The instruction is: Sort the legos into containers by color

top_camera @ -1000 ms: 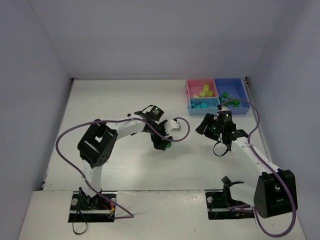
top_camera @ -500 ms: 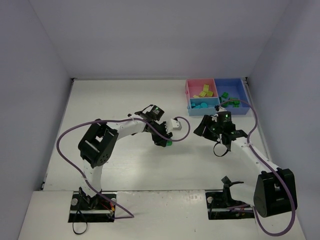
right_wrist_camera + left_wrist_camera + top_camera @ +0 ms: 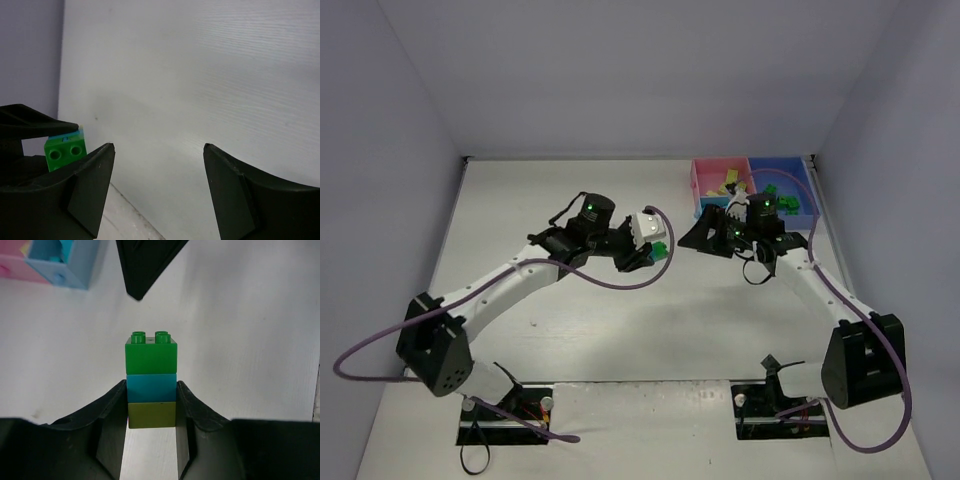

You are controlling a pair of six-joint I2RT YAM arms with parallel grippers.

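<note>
White table; left claw clamps a green-cyan-olive lego stack; right claw gapes empty.

I can read no text, label, brand, number or sign in any of the views. The studs on the lego stack are seen from the side and are too small, so I cannot make out any letters on them.
</note>
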